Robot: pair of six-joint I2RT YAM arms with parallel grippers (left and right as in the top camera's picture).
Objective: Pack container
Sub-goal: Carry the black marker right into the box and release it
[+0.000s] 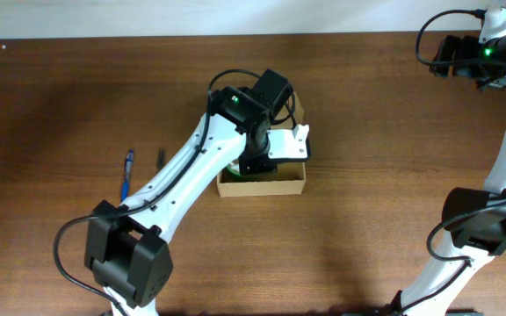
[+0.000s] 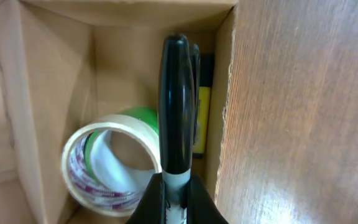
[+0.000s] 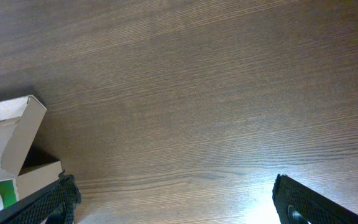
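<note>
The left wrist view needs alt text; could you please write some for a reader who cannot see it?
The left gripper holds a black marker over the open cardboard box. Inside lie a clear tape roll, a green roll behind it and a yellow-and-black item by the right wall.

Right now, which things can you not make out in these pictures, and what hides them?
Overhead: the left arm covers most of the box interior.
Left wrist: the black marker in the left hand hides part of a yellow-and-black item; a tape roll hides a green object.
Right wrist: the frame's left edge cuts off the box.
</note>
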